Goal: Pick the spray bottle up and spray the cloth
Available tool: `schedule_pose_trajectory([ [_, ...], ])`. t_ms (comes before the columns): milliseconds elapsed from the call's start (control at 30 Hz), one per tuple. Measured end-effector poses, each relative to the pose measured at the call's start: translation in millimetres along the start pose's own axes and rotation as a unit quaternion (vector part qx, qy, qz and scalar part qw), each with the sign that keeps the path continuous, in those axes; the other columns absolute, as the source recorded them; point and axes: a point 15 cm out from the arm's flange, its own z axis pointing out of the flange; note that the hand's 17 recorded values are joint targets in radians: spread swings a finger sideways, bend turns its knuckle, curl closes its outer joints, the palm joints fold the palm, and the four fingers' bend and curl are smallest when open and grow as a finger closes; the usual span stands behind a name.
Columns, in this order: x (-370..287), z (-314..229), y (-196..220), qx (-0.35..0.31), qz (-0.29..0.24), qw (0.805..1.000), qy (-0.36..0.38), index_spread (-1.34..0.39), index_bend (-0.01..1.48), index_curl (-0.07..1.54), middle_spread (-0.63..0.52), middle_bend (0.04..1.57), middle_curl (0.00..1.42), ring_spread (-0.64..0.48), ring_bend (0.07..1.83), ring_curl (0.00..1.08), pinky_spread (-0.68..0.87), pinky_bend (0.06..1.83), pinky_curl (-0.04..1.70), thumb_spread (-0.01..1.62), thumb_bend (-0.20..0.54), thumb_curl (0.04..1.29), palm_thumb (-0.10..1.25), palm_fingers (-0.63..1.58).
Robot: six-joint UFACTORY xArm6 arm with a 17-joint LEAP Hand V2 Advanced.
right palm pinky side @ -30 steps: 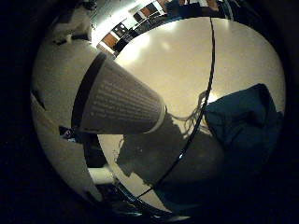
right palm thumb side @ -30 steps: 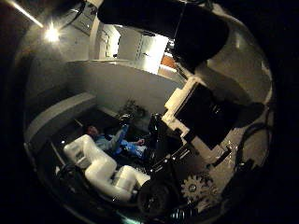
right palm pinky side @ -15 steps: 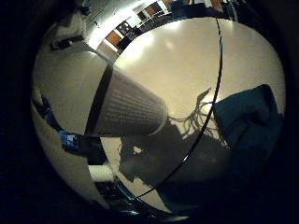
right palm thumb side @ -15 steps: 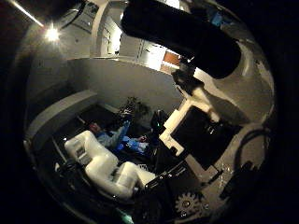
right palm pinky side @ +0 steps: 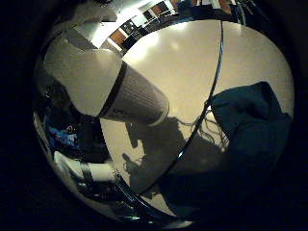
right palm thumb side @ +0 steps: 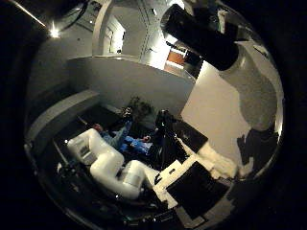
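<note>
Only spray bottle (right palm pinky side: 127, 94) near palm, cloth (right palm pinky side: 250, 125) on table (right palm pinky side: 183, 62); hand grasp unclear.

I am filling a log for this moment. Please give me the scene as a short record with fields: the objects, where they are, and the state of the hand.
bottle: spray bottle, white body with a dark band, close to the palm and standing on the table
cloth: teal cloth, lying crumpled on the table
table: pale table, shadow of the hand and bottle falling on it
contact: bottle and cloth apart
hand: white and black parts in view; finger state cannot be told
spraying: no spray visible
</note>
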Motion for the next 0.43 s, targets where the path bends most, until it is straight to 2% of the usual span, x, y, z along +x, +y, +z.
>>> schedule_pose_trajectory([
  [233,18,-57,-11,0.026,-0.004,0.999,0.047,-0.34,0.35,0.48,-0.09,0.57,0.48,-0.10,0.80,0.39,0.25,0.99,0.31,1.02,-0.025,0.43,0.71,0.23],
  [433,8,-95,-12,0.043,-0.010,0.998,0.054,-0.33,0.34,0.47,-0.09,0.54,0.47,-0.10,0.76,0.38,0.26,0.99,0.24,1.02,-0.024,0.42,0.71,0.27],
])
